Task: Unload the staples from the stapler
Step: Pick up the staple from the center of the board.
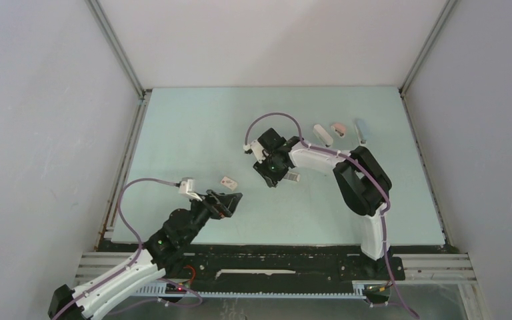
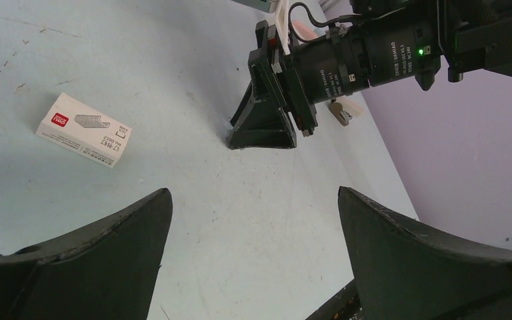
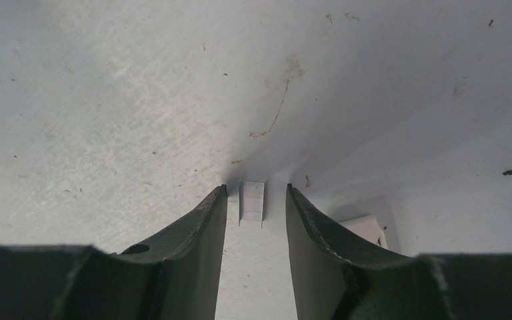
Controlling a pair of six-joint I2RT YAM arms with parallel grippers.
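A short grey strip of staples (image 3: pixel 252 201) lies flat on the table. It sits between the fingertips of my right gripper (image 3: pixel 256 191), whose jaws stand either side of it with a gap on each side, open and touching nothing. From above, the right gripper (image 1: pixel 271 175) points down at mid-table. Three small staplers, white (image 1: pixel 322 135), pink (image 1: pixel 339 128) and blue-grey (image 1: pixel 362 131), lie at the back right, away from both grippers. My left gripper (image 1: pixel 233 200) hovers near the front left, wide open and empty (image 2: pixel 253 192).
A small white staple box (image 1: pixel 228 182) (image 2: pixel 83 129) lies between the two grippers. Another white box (image 1: pixel 293 177) (image 3: pixel 367 230) sits just right of the right gripper's fingers. Grey walls enclose the table (image 1: pixel 193 127) on three sides.
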